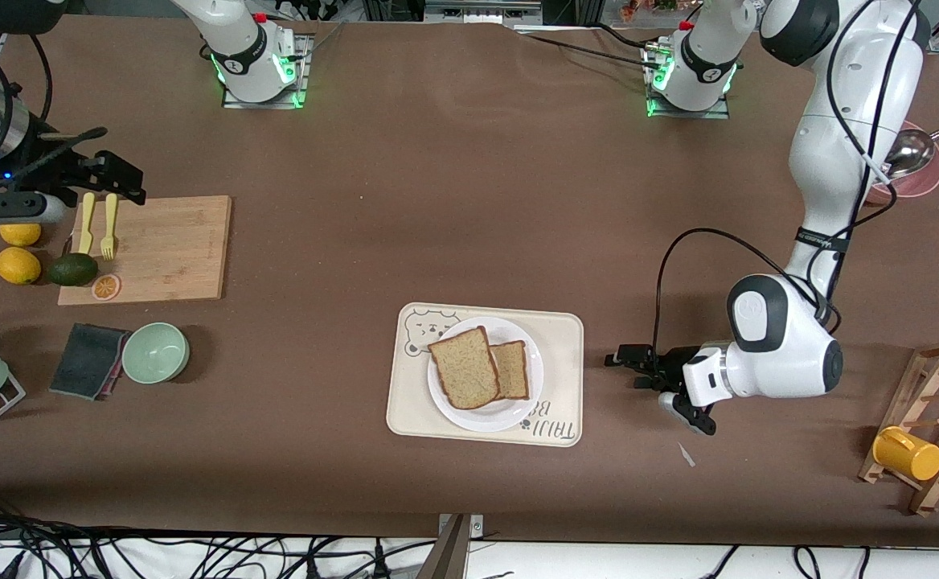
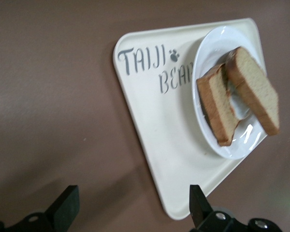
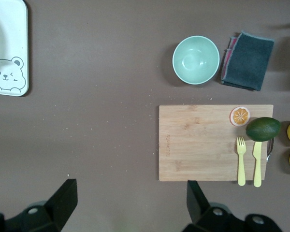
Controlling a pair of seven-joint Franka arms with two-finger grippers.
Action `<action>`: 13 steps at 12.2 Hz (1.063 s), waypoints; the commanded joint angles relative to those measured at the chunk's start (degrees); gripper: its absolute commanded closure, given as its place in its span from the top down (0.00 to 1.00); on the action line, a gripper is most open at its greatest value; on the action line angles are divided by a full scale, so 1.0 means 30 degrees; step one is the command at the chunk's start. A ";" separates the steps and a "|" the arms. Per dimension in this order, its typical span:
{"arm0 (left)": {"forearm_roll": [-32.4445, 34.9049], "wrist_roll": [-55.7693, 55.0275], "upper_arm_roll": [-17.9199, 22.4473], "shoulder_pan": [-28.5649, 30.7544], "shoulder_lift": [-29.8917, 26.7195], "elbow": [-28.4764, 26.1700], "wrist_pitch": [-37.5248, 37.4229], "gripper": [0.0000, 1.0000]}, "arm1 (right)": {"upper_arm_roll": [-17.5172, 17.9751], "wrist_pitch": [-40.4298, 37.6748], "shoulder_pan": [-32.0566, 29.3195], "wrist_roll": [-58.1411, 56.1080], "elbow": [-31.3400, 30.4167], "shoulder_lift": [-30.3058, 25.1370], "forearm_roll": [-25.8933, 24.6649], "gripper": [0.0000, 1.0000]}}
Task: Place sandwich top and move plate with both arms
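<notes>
The sandwich top (image 1: 463, 367) lay on the plate (image 1: 518, 412), leaning over a smaller, darker slice (image 1: 513, 369) so that it sat tilted rather than flat, overlapping that slice on the side toward the right arm's end of the counter (image 1: 453, 185). The plate rested on a cream tray (image 1: 409, 402) printed with a bear drawing and grey lettering. The left gripper (image 1: 653, 378) hovered low over the bare counter just beside the tray, on the side toward the left arm's end, its jaws spread wide and holding nothing; in the left wrist view the tray (image 2: 150, 135), plate (image 2: 208, 53) and both slices showed ahead of its two black fingertips (image 2: 198, 203), the plate and slices off to the right. The right gripper (image 1: 112, 181) hung over the edge of a wooden cutting board (image 1: 172, 249) at the right arm's end, well apart from the plate, jaws likewise spread and empty. On that board lay a yellow fork (image 1: 108, 227), a yellow knife (image 1: 86, 223), an avocado (image 1: 72, 269) and an orange slice (image 1: 105, 286). Two lemons (image 1: 18, 265) sat beside the board, and a green bowl (image 1: 156, 352) and a dark cloth (image 1: 88, 361) lay nearer the front camera.
</notes>
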 commanded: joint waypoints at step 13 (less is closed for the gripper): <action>0.9259 -1.4360 -0.0004 -0.0602 -0.8723 -0.0639 -0.8735 1.00 | -0.0345 0.0544 -0.0479 -0.0264 0.1641 0.1461 -0.0018 1.00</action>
